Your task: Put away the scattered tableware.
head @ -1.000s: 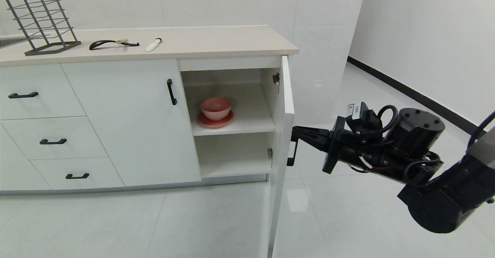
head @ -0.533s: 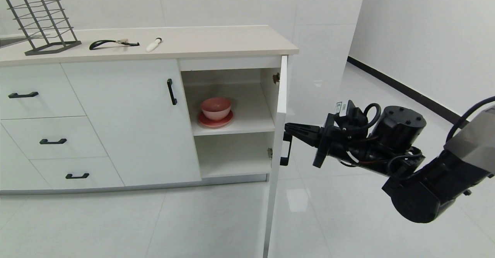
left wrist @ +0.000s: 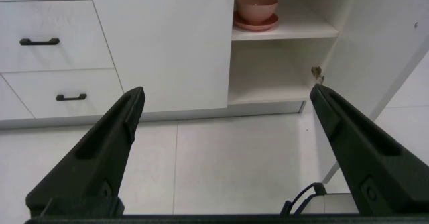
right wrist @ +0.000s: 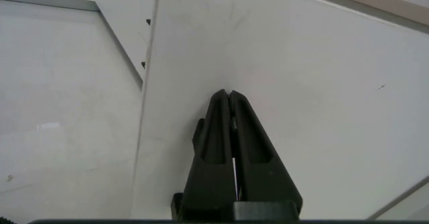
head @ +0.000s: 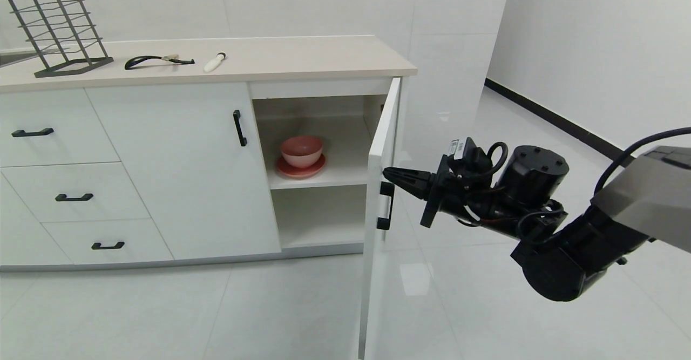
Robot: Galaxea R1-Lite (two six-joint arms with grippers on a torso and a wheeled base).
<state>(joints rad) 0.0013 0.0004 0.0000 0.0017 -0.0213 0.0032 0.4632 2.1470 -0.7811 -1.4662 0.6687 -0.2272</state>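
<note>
Swung nearer shut, the one cupboard door (head: 378,149) has the clenched, empty right gripper (head: 390,174) against it. Inside, one bowl (head: 301,149) sits on one plate (head: 300,170) on the shelf (head: 351,171). One black spoon (head: 143,60) and one white-handled tool (head: 214,62) lie on the worktop (head: 302,55). The left gripper (left wrist: 228,93) is released.

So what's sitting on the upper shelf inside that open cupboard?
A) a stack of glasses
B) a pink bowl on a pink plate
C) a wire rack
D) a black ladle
B: a pink bowl stands on a pink plate on the upper shelf, and nothing else can be seen on that shelf.
</note>
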